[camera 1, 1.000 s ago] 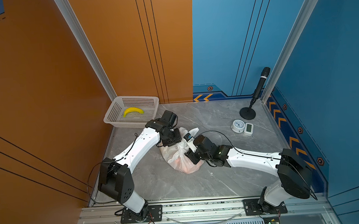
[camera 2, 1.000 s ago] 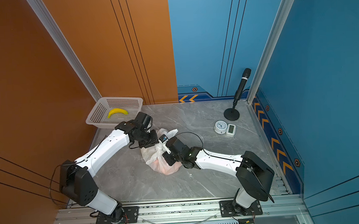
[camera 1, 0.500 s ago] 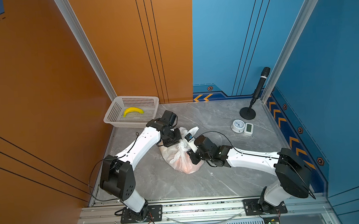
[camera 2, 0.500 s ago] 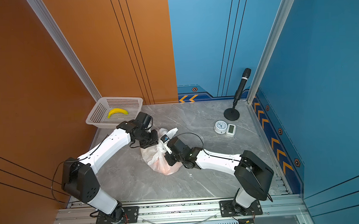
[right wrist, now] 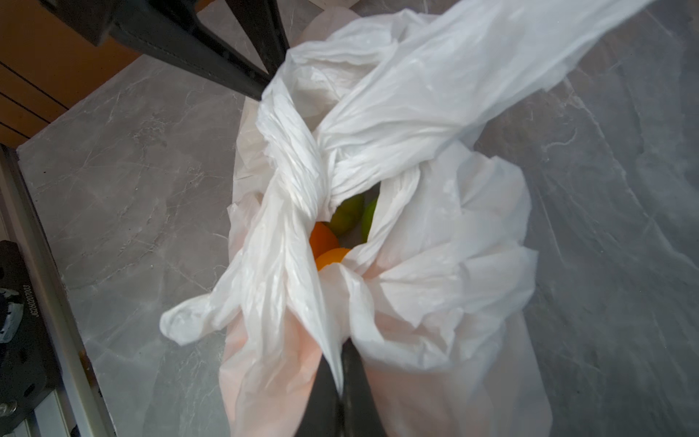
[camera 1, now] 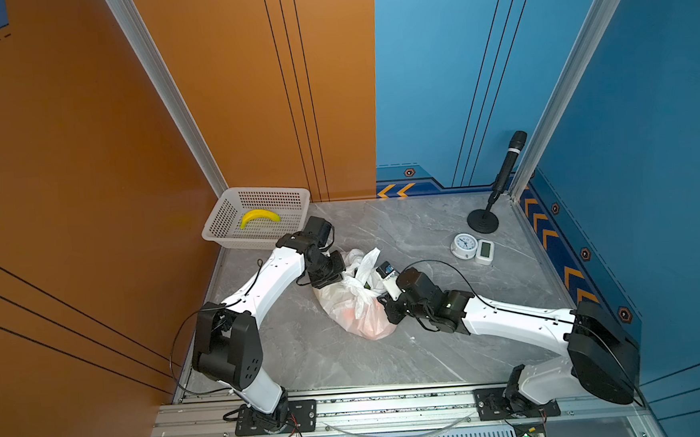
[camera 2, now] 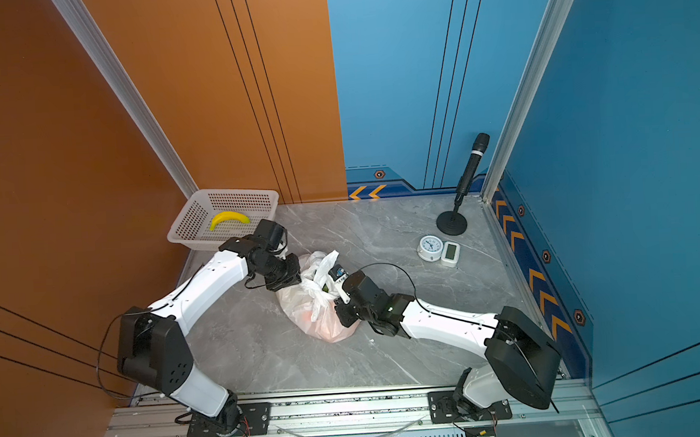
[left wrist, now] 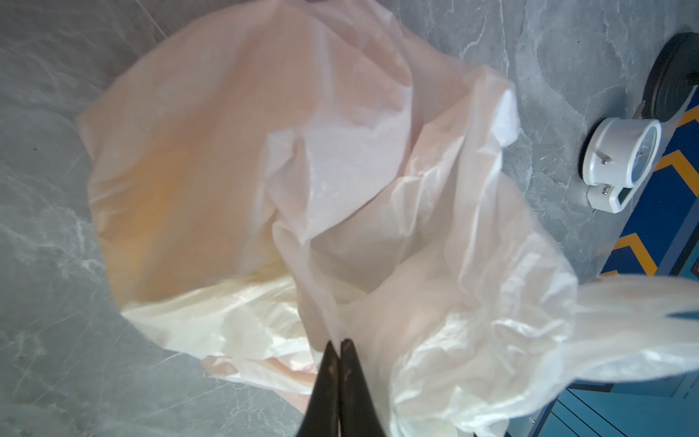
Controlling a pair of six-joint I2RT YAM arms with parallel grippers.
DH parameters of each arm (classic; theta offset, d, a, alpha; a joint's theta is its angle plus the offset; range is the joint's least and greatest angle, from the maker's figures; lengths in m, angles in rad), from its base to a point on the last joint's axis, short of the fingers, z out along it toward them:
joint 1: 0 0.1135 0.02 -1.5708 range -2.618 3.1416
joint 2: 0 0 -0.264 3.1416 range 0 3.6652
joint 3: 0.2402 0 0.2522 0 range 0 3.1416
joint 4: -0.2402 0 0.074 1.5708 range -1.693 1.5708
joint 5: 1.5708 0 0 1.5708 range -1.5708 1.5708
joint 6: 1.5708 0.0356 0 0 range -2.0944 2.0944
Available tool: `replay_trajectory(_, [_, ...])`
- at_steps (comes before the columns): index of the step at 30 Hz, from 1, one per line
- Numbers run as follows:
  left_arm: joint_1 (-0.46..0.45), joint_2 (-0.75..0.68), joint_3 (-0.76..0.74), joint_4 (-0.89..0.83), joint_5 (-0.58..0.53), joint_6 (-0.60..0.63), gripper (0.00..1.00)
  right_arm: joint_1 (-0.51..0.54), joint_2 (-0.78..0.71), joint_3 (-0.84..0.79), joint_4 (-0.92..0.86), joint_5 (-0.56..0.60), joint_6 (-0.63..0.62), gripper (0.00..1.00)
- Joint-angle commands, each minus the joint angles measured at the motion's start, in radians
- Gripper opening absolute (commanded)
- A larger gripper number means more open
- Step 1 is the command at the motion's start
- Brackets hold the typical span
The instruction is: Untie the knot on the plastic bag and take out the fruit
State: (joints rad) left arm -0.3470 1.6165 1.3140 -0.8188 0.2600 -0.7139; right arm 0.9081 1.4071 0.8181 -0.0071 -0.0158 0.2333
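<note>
The plastic bag (camera 1: 348, 315) lies near the middle of the grey table (camera 1: 431, 347), bulging, with orange showing through its thin white skin. The knot (right wrist: 314, 162) sits on top of it, two twisted handle strands crossed tight. Just under the knot a small gap shows the fruit (right wrist: 321, 238): two orange pieces and two green ones.

The left arm (camera 1: 260, 283) stretches from the near left corner, elbow low, wrist bent down onto the bag's 11 o'clock edge. The left gripper (left wrist: 340, 346) has its jaws pressed together on a thin fold of the bag, with no gap between the black fingers (left wrist: 327, 378).

The right arm (camera 1: 513, 322) lies low across the table from the near right corner, its wrist at the bag's 3 o'clock side. The right gripper (right wrist: 336, 355) is likewise clamped tight, pinching a gathered strip of plastic that runs up toward the knot.

In both top views a white basket (camera 1: 224, 231) holding a banana (camera 1: 258, 216) stands at 10 o'clock from the bag, against the orange wall. A small white clock (camera 1: 464, 246) and a white box (camera 1: 485, 253) touching it lie at 2 o'clock, with a microphone stand (camera 1: 483, 222) just beyond them.
</note>
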Motion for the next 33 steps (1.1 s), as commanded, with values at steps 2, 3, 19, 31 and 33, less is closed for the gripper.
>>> replay_trajectory(2, [0.06,-0.043,-0.029,-0.004,-0.049,0.039,0.0,-0.025,-0.069,-0.058,-0.069,0.057,0.032,0.0])
replay_trajectory(3, [0.069,-0.051,-0.034,-0.004,-0.047,0.043,0.0,-0.032,-0.084,-0.067,-0.074,0.065,0.036,0.0])
replay_trajectory(19, [0.192,-0.127,-0.081,-0.017,-0.035,0.077,0.0,-0.154,-0.311,-0.215,-0.138,0.154,0.087,0.0])
replay_trajectory(31, [0.232,-0.174,-0.057,-0.082,-0.097,0.142,0.0,-0.272,-0.467,-0.303,-0.136,0.149,0.156,0.0])
replay_trajectory(33, [0.216,-0.186,-0.041,-0.082,-0.096,0.145,0.0,-0.272,-0.478,-0.301,-0.133,0.121,0.158,0.01])
